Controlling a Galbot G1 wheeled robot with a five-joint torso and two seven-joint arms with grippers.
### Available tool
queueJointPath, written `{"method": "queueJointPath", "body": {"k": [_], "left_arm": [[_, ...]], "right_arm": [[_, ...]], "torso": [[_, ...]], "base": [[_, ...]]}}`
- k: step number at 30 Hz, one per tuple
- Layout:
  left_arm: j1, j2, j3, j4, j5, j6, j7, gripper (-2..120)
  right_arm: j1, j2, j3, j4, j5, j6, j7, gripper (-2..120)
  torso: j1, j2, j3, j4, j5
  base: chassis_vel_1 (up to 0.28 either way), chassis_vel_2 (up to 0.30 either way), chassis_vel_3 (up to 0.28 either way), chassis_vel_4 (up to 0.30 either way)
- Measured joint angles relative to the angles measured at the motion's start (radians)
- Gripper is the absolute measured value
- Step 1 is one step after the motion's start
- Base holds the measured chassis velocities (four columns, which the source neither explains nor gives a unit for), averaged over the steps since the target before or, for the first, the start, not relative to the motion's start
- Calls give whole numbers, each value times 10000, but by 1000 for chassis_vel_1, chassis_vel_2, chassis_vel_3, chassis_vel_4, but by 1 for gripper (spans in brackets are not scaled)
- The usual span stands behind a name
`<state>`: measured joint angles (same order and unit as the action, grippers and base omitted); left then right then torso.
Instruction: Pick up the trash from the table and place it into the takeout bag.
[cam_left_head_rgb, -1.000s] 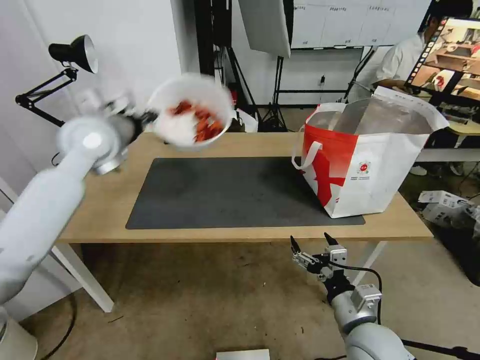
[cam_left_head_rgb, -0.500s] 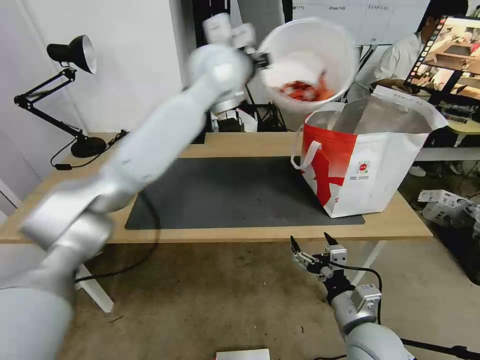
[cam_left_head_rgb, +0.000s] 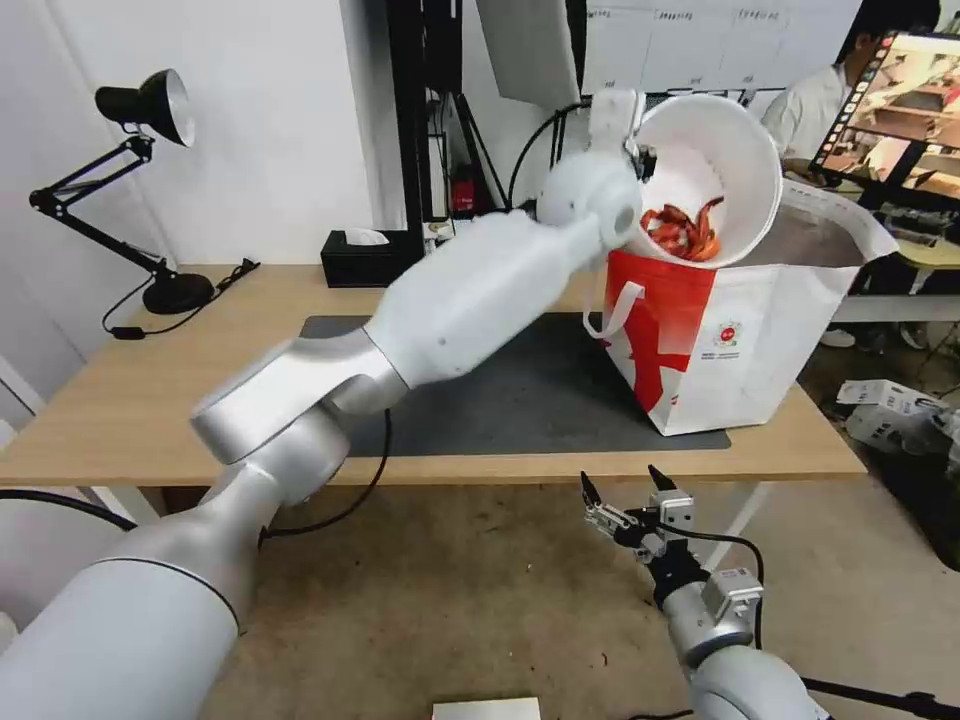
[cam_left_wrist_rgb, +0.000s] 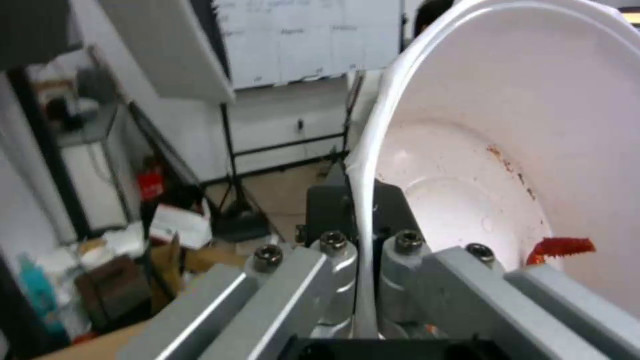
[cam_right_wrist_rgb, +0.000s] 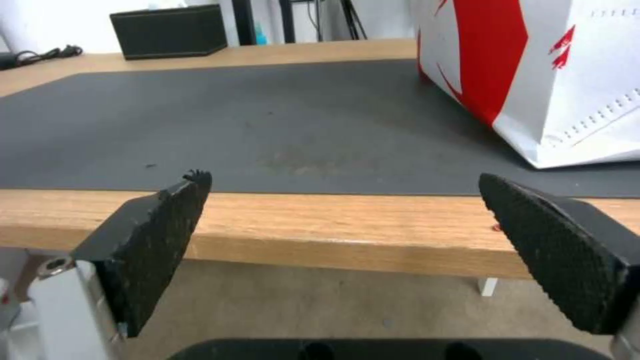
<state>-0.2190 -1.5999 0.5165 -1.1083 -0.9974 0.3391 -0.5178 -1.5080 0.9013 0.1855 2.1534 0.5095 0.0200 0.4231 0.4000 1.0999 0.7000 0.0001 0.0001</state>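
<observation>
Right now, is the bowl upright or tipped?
Tipped: the white bowl, clamped at its rim by the left gripper, faces sideways over the takeout bag, crayfish shells still inside.

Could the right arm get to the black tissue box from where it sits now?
Probably not: the right gripper hangs open just in front of the table's near edge, the tissue box sits at the far edge.

Our left arm (cam_left_head_rgb: 470, 300) is a thick, smooth white tube with silver-grey joint housings and a trailing black cable. The left claw (cam_left_wrist_rgb: 363, 280) shows grey metal bars fastened with hex-socket screws. Our right claw (cam_left_head_rgb: 620, 482) carries black, finely textured pads (cam_right_wrist_rgb: 160, 235) on a grey wrist with a black cable.
</observation>
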Motion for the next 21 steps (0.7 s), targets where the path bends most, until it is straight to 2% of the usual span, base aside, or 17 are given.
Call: {"method": "queueJointPath", "body": {"k": [2, 4, 6, 10, 11, 12, 13, 15, 17, 20, 21], "left_arm": [[140, 155, 246, -361, 210, -152, 597, 0], [161, 202, 338, -468, 216, -148, 739, 0], [157, 301, 431, -639, 46, 164, 1159, 0], [91, 357, 457, -692, -380, 584, 1495, 0], [19, 358, 462, -672, -742, 970, 1701, 1], [-29, 329, 477, -591, -936, 1212, 1784, 5], [-29, 329, 477, -591, -936, 1212, 1784, 5], [-76, 231, 489, -417, -1174, 1515, 1856, 15], [-91, 192, 489, -377, -1316, 1661, 1884, 19], [-91, 72, 506, -323, -1404, 2087, 1747, 34], [-91, 72, 506, -323, -1404, 2087, 1747, 34]], "right_arm": [[0, 0, 0, 0, 0, 0, 0, 100], [1, 0, 1, 0, 0, 0, 0, 100], [0, 0, 1, 0, 0, 0, 1, 100], [0, 0, 1, 0, 0, 0, 1, 100], [1, 0, 0, 0, 0, 0, 1, 100], [1, 0, 0, 0, 0, 0, 2, 100], [1, 0, 0, 0, 0, 0, 2, 100], [1, 0, 0, 0, 0, 0, 2, 100], [1, 0, 0, 1, 0, 0, 2, 100], [0, 0, 0, 0, 0, -1, 2, 100], [0, 0, 0, 0, 0, -1, 2, 100]], "torso": [[0, 0, 0, -1, 0], [0, 0, -1, -1, 0], [-1, 1, -1, -1, 0], [-1, 1, 0, -1, 0], [0, 0, 0, 0, 0], [-1, 1, -1, 0, 0], [-1, 1, -1, 0, 0], [-1, 1, 0, -2, 0], [0, 0, -1, -2, 0], [-1, 1, -1, -3, 0], [-1, 1, -1, -3, 0]], "base": [[0, 0, 0, 0], [0, 0, 0, 0], [0, 0, 0, 0], [0, 0, 0, 0], [0, 0, 0, 0], [0, 0, 0, 0], [0, 0, 0, 0], [0, 0, 0, 0], [0, 0, 0, 0], [0, 0, 0, 0], [0, 0, 0, 0]]}}
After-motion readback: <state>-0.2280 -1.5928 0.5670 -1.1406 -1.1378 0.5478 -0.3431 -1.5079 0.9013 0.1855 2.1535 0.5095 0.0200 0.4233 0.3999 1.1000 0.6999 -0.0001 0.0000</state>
